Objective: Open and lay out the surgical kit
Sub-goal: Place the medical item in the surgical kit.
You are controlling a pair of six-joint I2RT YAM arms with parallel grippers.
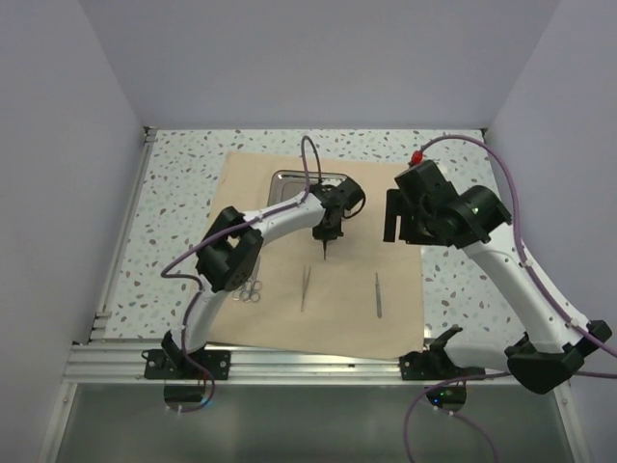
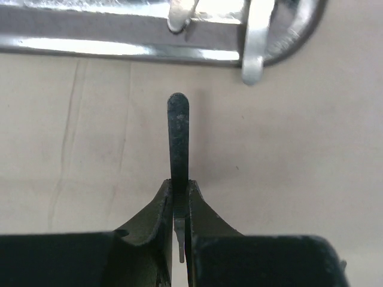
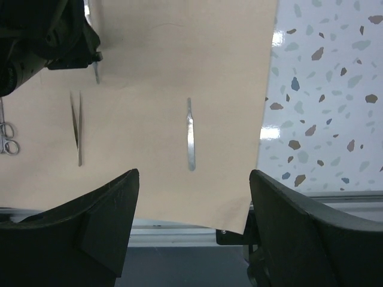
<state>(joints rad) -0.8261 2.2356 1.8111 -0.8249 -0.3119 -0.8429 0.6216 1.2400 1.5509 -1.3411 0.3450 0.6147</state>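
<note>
One tan cloth wrap (image 1: 289, 318) is lying spread flat on the speckled table (image 1: 183, 183), unfolded and lightly creased. One shiny steel tray (image 1: 287, 180) is sitting on its far part. Four loose silver instruments are resting on its near part: two scissors (image 1: 253, 289), one tweezers (image 1: 305, 287), one slim flat handle (image 1: 378, 294). The left gripper (image 2: 179, 186) is pinching a fifth item, one thin dark strip (image 2: 178, 131), beside the tray. The right gripper (image 3: 194, 174) is hanging with jaws wide apart, holding nothing

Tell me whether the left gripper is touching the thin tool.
Touching. Left wrist view shows the left gripper clamped on the thin tool.
</note>
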